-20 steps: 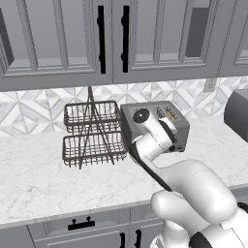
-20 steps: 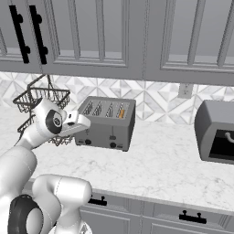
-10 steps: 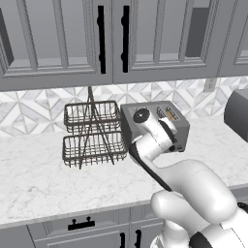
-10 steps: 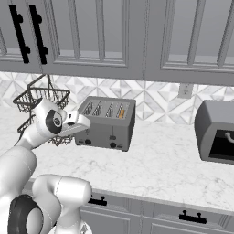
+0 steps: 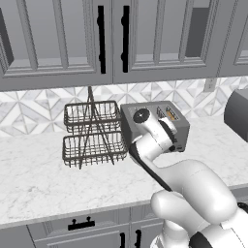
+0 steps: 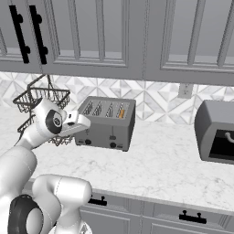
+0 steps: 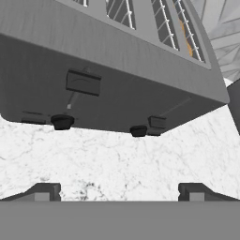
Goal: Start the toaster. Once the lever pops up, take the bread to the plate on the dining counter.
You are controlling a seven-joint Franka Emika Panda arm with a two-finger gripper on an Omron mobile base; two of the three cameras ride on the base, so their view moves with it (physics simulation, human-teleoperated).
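The grey toaster [image 7: 122,89] stands on the marble worktop, close in front of my gripper [image 7: 119,192]. Its fingertips [image 7: 44,191] are wide apart, open, with nothing between them and short of the toaster's front face. On that face one dark lever [image 7: 83,82] sits high on the left; a second slider tab [image 7: 157,122] sits low on the right, beside a black knob [image 7: 138,131]. The bread [image 7: 187,44] shows as a tan edge in the rightmost slot, also visible as bread [image 6: 120,112] from the right base. The plate and the dining counter are out of view.
A two-tier dark wire basket rack [image 5: 92,135] stands left of the toaster [image 5: 160,121], touching distance from my arm. A dark boxy appliance [image 6: 219,132] sits at the right end of the worktop [image 6: 164,164]. Grey wall cabinets hang overhead.
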